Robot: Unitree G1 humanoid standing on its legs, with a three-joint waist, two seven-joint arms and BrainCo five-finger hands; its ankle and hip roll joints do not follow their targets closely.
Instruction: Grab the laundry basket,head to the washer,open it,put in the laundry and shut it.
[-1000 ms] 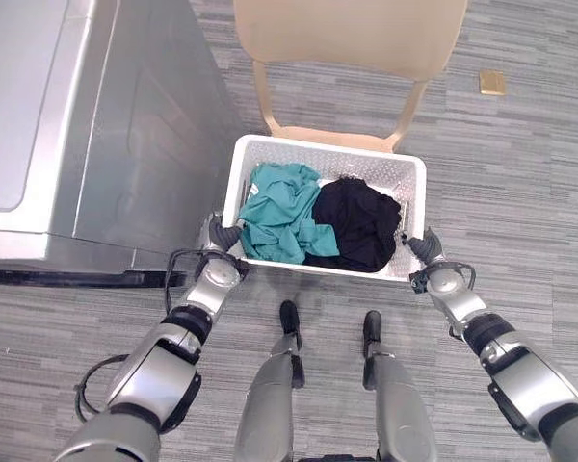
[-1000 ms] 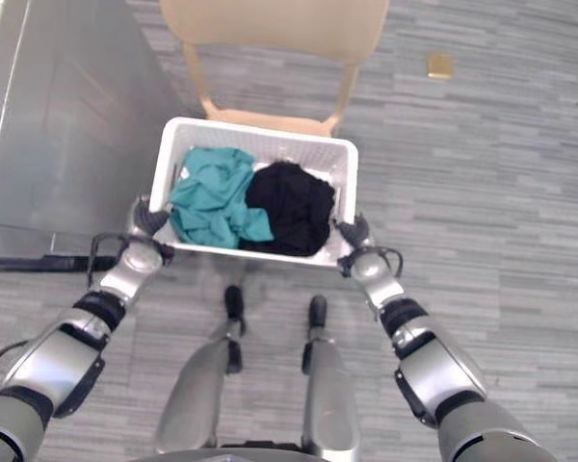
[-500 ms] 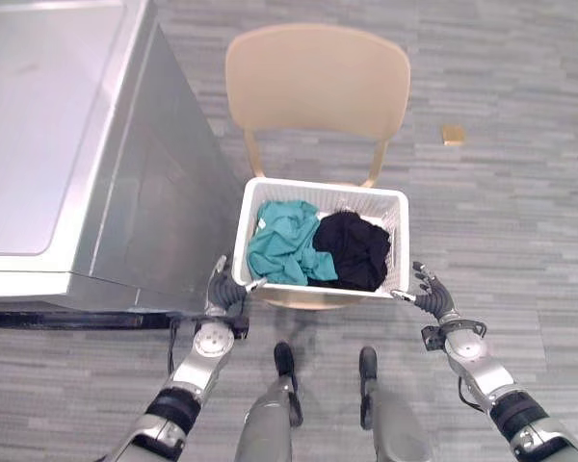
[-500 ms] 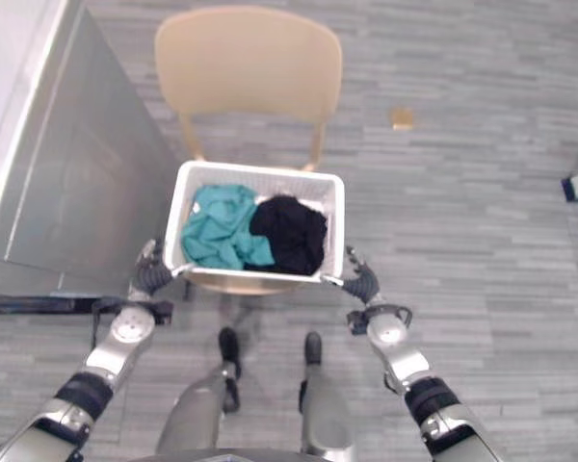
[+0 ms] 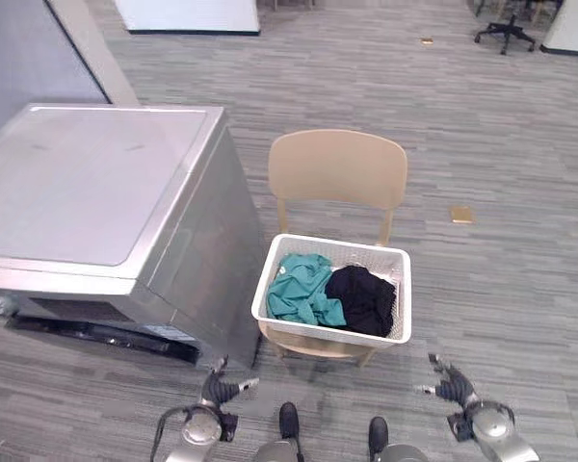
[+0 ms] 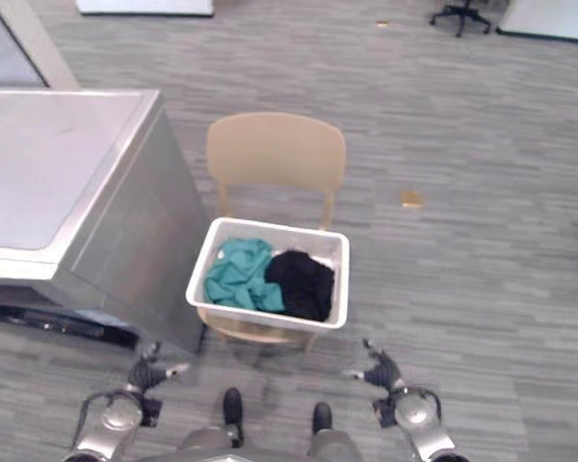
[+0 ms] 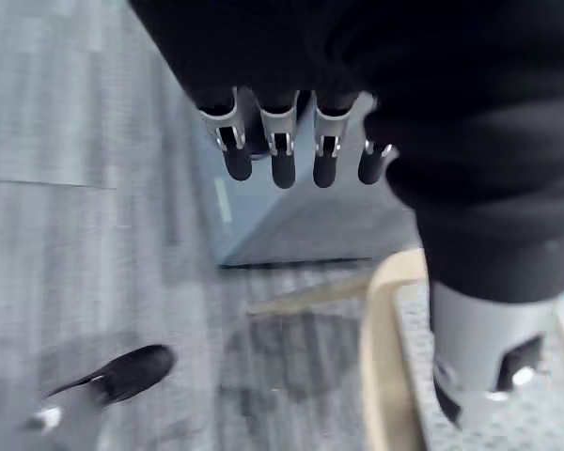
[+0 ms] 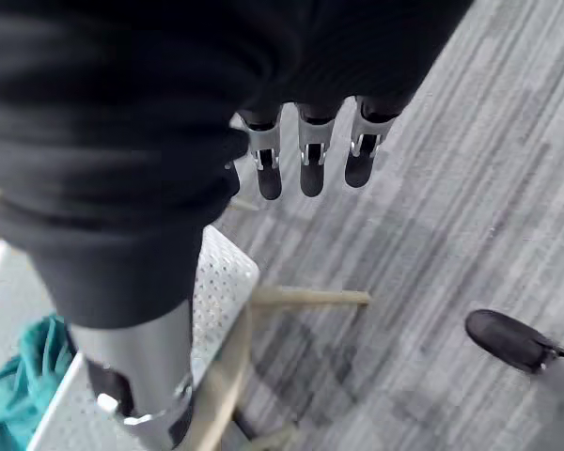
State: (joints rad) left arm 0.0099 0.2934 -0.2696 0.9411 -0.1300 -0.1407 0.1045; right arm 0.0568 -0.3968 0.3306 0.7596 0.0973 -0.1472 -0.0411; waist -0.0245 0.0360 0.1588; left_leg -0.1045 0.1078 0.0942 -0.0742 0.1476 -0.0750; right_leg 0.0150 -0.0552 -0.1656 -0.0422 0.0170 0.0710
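The white laundry basket (image 5: 366, 258) stands on the seat of a tan chair (image 5: 337, 171), with a teal cloth (image 5: 302, 289) and a black cloth (image 5: 362, 299) inside. The silver washer (image 5: 96, 192) stands right beside the chair on my left, lid down. My left hand (image 5: 215, 390) hangs low near the washer's front corner, well short of the basket, fingers (image 7: 277, 160) straight and empty. On the other side my right hand (image 5: 450, 389) is also open and empty, fingers (image 8: 305, 160) straight. Its wrist view shows the basket's perforated wall (image 8: 221, 282) just beyond them.
A small tan object (image 5: 461, 214) lies on the grey floor to the right of the chair. An office chair's base (image 5: 506, 29) stands far back on the right, and a white panel (image 5: 188, 13) lines the far wall.
Both hands have let go of the basket's ends and dropped back toward me. The camera has risen and pulled away; the basket still sits on the chair.
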